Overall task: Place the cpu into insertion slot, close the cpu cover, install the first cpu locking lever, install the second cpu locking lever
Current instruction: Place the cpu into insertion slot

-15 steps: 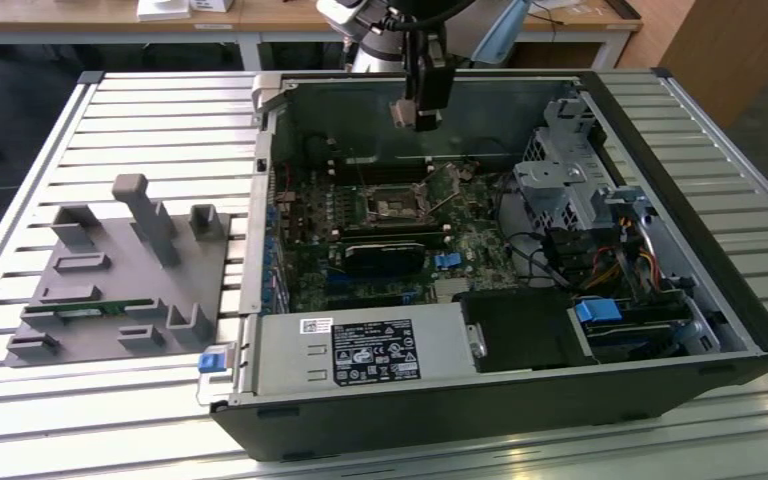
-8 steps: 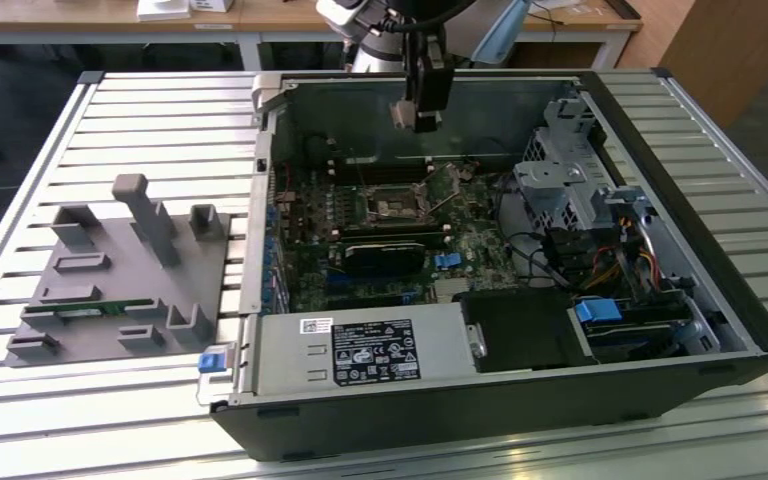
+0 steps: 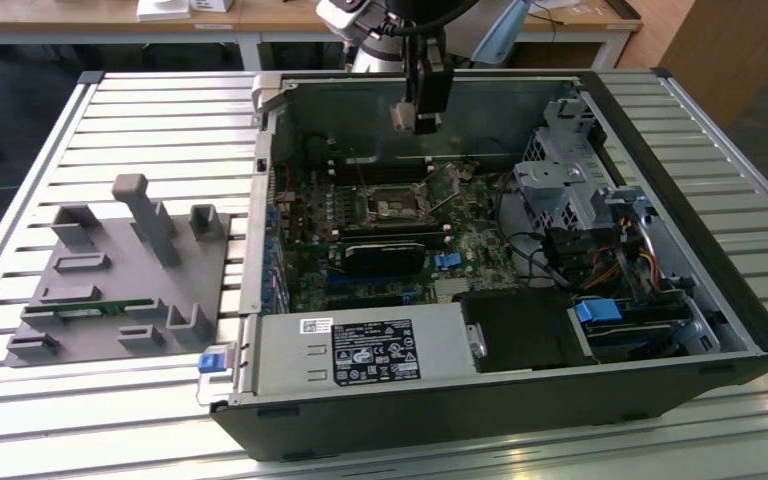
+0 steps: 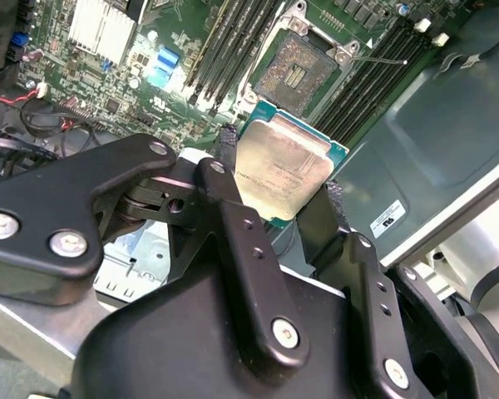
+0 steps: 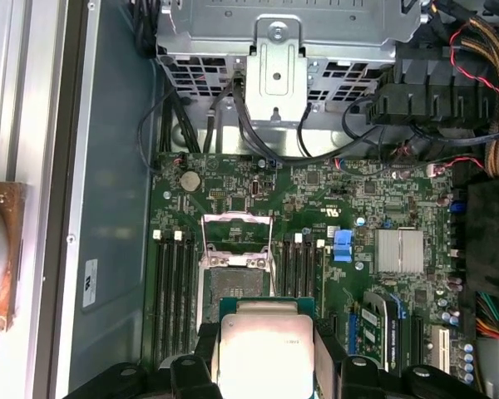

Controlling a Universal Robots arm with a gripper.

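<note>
In the exterior view, the gripper (image 3: 419, 120) hung over the open computer case (image 3: 518, 410) on the slatted worktop (image 3: 157, 120). It held the cpu (image 3: 408, 117) above and apart from the insertion slot (image 3: 395, 205). A grey fixture (image 3: 104, 290) lay at the exterior view's left.

In the second wrist view, the black fingers (image 4: 225, 145) were clamped on opposite edges of the cpu (image 4: 287, 162), its silver top showing. The slot (image 4: 298, 73) sat bare on the green board (image 4: 141, 108).

In the first wrist view, the cpu cover (image 5: 237, 229) stood tilted open off the slot, and the held chip hid part of the socket.
</note>
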